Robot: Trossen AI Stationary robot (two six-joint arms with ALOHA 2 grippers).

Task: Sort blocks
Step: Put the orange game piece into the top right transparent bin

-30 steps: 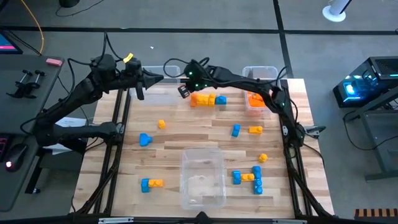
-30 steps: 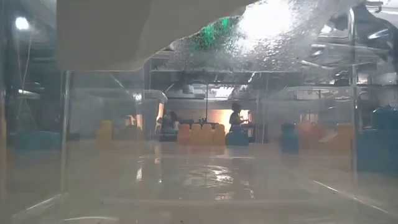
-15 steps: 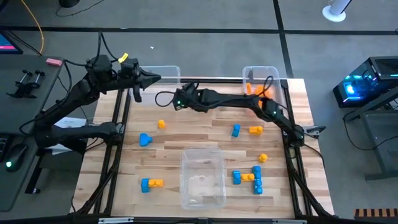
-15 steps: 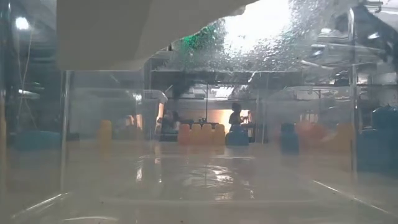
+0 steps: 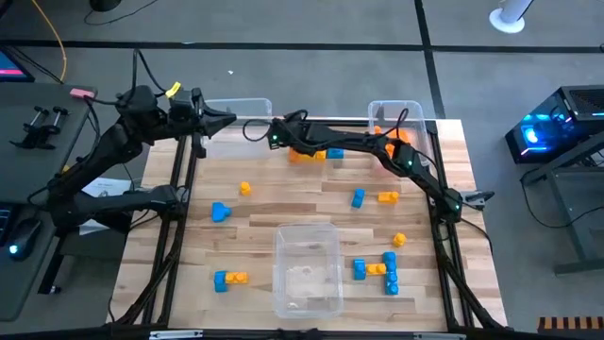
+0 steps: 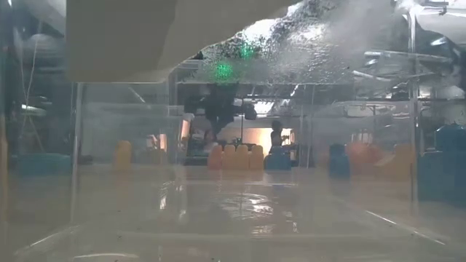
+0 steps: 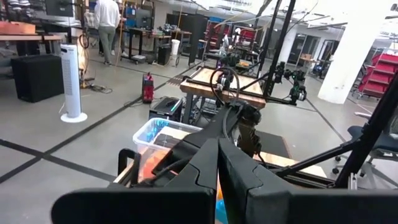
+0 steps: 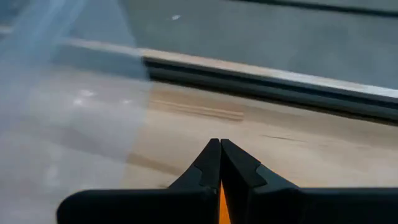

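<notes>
Caught mid-sort: most blocks loose on the table, none seen in the near clear bin. Stretched across the far side, the right gripper, just beside a short orange-and-blue row and between the two far bins. Fingers pressed together there; showed a thin orange sliver in the seam between them, but could not tell whether anything was held. Parked at the far left corner, close to the left far bin, the left gripper, likewise closed and empty. Scattered elsewhere: a small orange block, a blue one, a blue-and-orange pair, a cluster near the right edge. Already holding some orange, the right far bin.

Judged as the approach before a pick. Called next for opening the right fingers, lining up over the row, lowering and closing squarely across it.
</notes>
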